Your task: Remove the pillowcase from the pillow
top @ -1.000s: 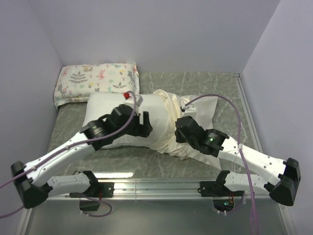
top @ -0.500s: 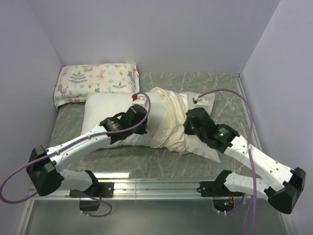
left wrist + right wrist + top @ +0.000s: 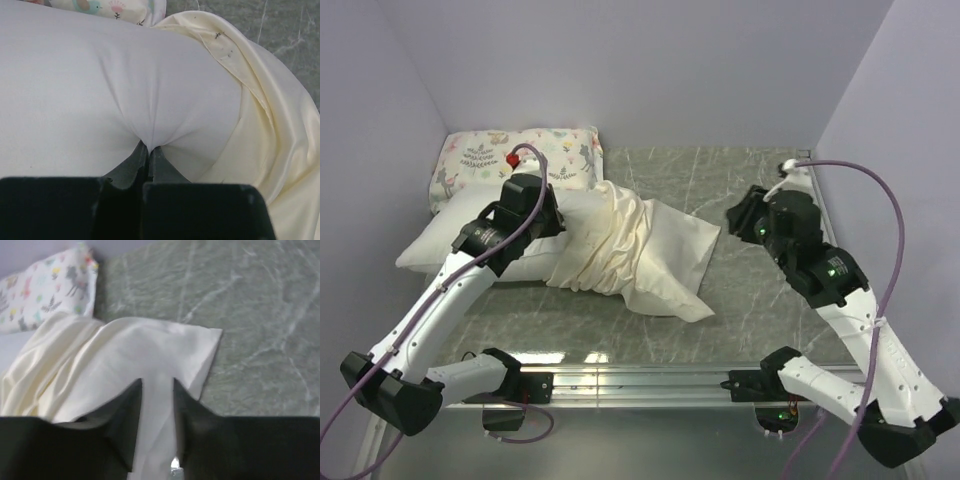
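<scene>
Left hand (image 3: 148,148) pinching pillow (image 3: 75,90), pillowcase (image 3: 640,250) bunched just beside, right hand (image 3: 157,386) parted, empty, near its corner

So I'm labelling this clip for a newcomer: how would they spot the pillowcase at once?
On the marbled table, a big white pillow lies at the left. The pillowcase is the limp sack bunched over its right end, trailing flat toward the middle. It is cream and wrinkled, unlike the plump pillow and the printed pillow behind.
</scene>
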`<state>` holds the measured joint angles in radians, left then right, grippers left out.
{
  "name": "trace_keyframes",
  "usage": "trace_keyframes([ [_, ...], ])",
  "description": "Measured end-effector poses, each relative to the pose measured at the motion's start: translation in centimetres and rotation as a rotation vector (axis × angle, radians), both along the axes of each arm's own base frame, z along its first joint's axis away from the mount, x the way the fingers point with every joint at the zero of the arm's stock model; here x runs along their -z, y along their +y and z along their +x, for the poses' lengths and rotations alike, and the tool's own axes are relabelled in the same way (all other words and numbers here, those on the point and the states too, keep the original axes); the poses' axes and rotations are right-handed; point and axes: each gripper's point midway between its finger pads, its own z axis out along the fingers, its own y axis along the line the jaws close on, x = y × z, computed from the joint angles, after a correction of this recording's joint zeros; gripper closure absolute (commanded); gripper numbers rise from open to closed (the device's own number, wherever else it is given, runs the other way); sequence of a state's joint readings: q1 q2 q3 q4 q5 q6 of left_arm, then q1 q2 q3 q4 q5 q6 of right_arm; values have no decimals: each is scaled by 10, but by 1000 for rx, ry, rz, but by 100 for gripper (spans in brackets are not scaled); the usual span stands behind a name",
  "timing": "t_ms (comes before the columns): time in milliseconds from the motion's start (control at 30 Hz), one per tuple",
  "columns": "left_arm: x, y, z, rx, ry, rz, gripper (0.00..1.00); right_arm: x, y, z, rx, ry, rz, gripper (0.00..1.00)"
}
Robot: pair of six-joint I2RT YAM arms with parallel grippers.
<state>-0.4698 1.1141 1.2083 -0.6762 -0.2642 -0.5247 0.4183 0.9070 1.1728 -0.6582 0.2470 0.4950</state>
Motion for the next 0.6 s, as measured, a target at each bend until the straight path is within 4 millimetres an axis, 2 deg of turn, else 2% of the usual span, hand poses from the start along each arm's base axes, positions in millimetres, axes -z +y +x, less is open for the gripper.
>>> trace_keyframes([
  [67, 4, -6, -2, 21, 14, 3, 100, -3, 35, -12, -114, -7, 2, 45],
  [133, 4, -11, -3, 36, 17, -1, 100, 2, 76, -31, -244, 6, 2, 37],
  [300, 5, -24, -9, 72, 22, -8, 100, 27, 150, -76, -449, 64, -49, 22],
  [467, 7, -32, -12, 96, 27, -7, 100, 56, 198, -98, -522, 117, -141, 12],
  [500, 8, -33, -12, 100, 29, -6, 100, 61, 205, -98, -519, 124, -159, 9],
  [600, 8, -35, -13, 106, 29, -5, 100, 76, 213, -89, -477, 138, -216, 8],
])
